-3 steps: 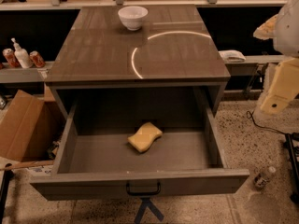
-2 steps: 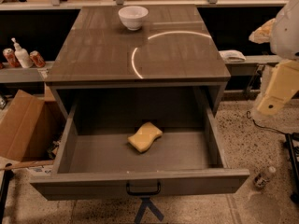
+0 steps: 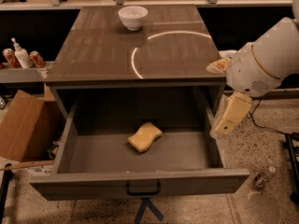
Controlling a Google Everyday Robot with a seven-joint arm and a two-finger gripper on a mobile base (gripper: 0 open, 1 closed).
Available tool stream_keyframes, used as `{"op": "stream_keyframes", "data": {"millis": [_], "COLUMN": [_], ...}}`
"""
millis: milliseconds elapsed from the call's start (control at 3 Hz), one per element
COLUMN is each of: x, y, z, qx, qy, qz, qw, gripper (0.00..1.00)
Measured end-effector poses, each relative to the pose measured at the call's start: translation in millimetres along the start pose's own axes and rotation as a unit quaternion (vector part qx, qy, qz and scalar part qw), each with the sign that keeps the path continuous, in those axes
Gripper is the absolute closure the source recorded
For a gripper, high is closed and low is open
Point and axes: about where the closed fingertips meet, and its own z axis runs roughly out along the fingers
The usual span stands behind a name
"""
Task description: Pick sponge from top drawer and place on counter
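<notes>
The pale-yellow sponge (image 3: 145, 136) lies on the floor of the open top drawer (image 3: 140, 183), near its middle and slightly toward the back. The drawer is pulled fully out, and its black handle (image 3: 142, 189) is at the front centre. The counter (image 3: 103, 45) above it is glossy grey-brown with a bright curved light arc. My gripper (image 3: 228, 115) hangs at the end of the white arm (image 3: 261, 62), just outside the drawer's right wall and level with the counter's right front corner. It is well apart from the sponge and holds nothing.
A white bowl (image 3: 133, 17) stands at the back of the counter. A cardboard box (image 3: 21, 125) sits on the floor to the left. A white pump bottle (image 3: 21, 55) and cans (image 3: 36, 59) stand on a left shelf. A small bottle (image 3: 264, 177) lies on the floor to the right.
The white arm and gripper have swung left from the right edge of view toward the cabinet's right front corner. The sponge and drawer have not moved.
</notes>
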Motion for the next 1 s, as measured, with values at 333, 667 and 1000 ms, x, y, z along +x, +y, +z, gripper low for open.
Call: {"op": "stream_keyframes", "data": {"millis": [333,667,1000], "x": [0.0,2.1,7.6], "y": [0.1,6.6,10.4], "z": [0.4,49.9,92.8], "qx": [0.000,-0.044,-0.067], "qy": [0.000,-0.024,-0.050], "qz": [0.000,0.000,0.009], "qw": [1.0000,0.9987,0.9965], "gripper": [0.00,0.00,0.00]}}
